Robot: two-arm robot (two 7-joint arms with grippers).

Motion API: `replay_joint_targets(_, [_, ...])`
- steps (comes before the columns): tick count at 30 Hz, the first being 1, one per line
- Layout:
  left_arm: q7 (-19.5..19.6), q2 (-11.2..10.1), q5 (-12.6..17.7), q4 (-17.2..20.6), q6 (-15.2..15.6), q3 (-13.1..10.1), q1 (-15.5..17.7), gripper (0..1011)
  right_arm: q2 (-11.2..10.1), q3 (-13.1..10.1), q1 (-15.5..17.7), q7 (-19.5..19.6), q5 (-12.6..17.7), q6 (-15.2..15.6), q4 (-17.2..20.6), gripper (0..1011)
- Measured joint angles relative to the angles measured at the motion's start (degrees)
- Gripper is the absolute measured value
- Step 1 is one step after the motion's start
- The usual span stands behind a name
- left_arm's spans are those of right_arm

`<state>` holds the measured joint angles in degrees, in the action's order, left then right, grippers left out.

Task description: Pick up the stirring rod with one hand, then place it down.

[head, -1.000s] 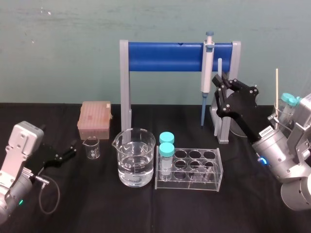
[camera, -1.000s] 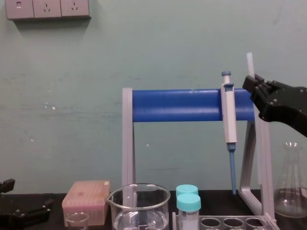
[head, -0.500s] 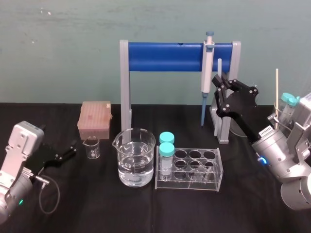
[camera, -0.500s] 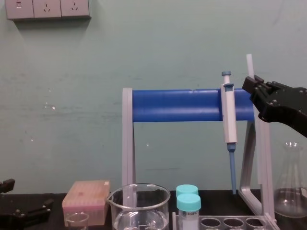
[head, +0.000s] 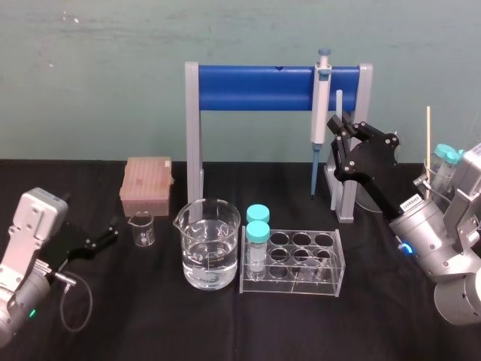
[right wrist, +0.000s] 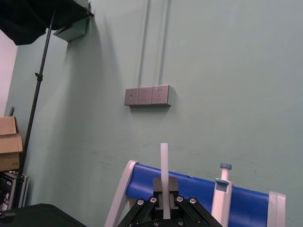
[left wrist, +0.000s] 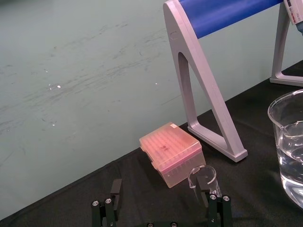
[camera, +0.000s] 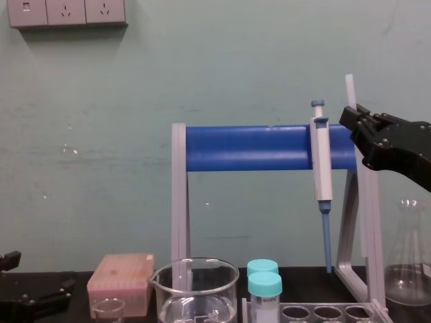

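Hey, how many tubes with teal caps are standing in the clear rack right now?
2. Both stand at the left end of the rack: the front tube in the near row, the rear tube right behind it. The other wells hold no capped tubes.

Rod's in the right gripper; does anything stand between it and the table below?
Likely yes: the right gripper holds the stirring rod upright beside the blue stand's right post, whose foot lies about beneath it, and the pipette hangs close alongside. The left gripper idles at left.
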<state>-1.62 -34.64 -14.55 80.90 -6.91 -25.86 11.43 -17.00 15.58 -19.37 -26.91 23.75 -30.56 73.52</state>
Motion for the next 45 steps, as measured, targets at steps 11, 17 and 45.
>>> replay_joint_targets(11, [0.0, 0.0, 0.0, 0.0, 0.0, 0.0, 0.0, 1000, 0.0, 0.0, 0.0, 0.0, 0.0, 0.0, 0.0, 67])
replay_joint_targets(17, [0.0, 0.0, 0.0, 0.0, 0.0, 0.0, 0.0, 1000, 0.0, 0.0, 0.0, 0.0, 0.0, 0.0, 0.0, 67])
replay_joint_targets(45, [0.0, 0.0, 0.0, 0.0, 0.0, 0.0, 0.0, 1000, 0.0, 0.0, 0.0, 0.0, 0.0, 0.0, 0.0, 67])
